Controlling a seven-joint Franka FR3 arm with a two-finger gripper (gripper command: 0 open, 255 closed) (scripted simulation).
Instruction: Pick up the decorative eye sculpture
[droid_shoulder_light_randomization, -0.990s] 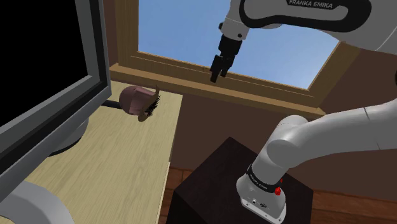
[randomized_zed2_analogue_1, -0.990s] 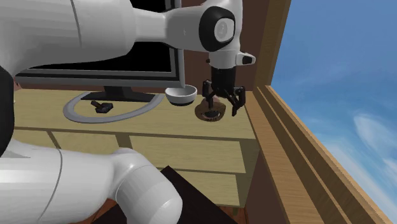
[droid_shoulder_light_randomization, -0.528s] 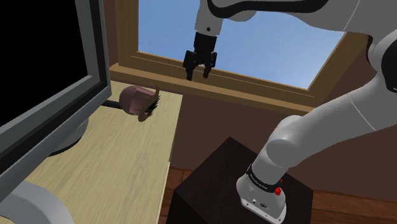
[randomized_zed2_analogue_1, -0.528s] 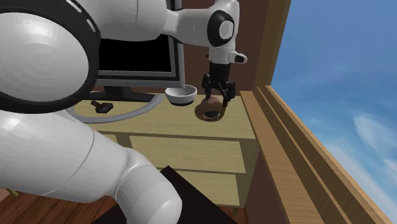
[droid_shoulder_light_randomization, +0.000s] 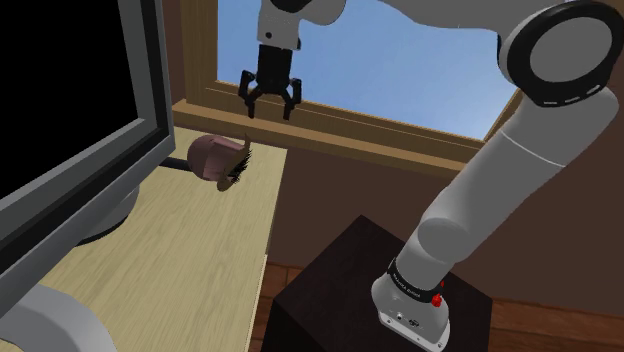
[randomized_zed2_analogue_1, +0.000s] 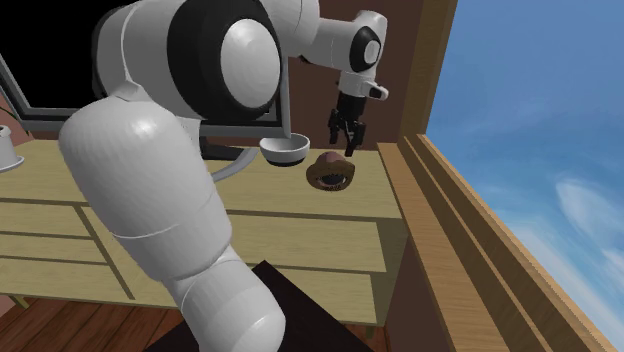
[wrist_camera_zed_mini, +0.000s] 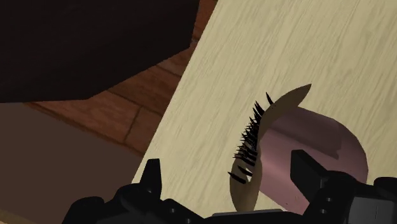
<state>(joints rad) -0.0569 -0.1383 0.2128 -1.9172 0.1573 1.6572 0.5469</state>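
While the gripper (droid_shoulder_light_randomization: 269, 108) hovers open above the eye (droid_shoulder_light_randomization: 214, 159), which lies on the desk (droid_shoulder_light_randomization: 170, 260) near its edge, the approach step is in hand; next move calls for lowering straight down, then closing around the eye.

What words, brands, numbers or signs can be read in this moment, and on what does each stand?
No text can be read.
Arm's base ring: small dark marks, too small to read.
Monitor: black screen, no writing.
Eye sculpture, desk: no lettering.
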